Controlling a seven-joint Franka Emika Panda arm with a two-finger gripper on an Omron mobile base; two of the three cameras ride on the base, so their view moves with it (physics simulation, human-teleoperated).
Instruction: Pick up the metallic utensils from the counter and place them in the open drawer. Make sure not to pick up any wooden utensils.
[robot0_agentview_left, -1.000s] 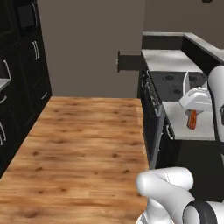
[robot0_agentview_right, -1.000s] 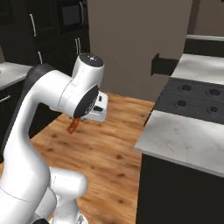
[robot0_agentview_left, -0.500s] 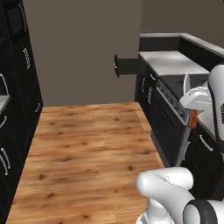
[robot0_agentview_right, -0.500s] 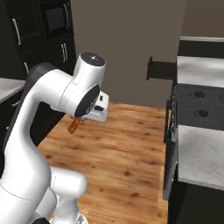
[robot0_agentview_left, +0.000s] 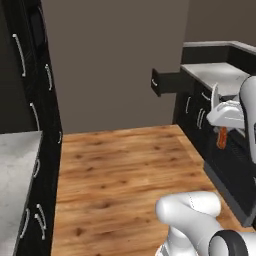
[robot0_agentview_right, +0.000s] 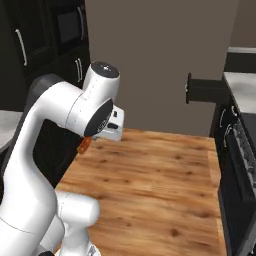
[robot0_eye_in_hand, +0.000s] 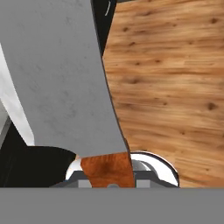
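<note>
The white arm's two-finger gripper (robot0_agentview_left: 222, 131) is clamped on a broad, flat, matte grey blade with an orange-brown wood-grain handle (robot0_eye_in_hand: 107, 168), carried above the knotty plank floor (robot0_agentview_left: 125, 170). The hand view shows that blade (robot0_eye_in_hand: 61, 74) large; the right base view shows just the orange handle (robot0_agentview_right: 84, 145). The shallow black open drawer (robot0_agentview_left: 170, 82), curved silver handle on its front, juts out ahead beside the pale marbled counter (robot0_agentview_left: 220, 75).
</note>
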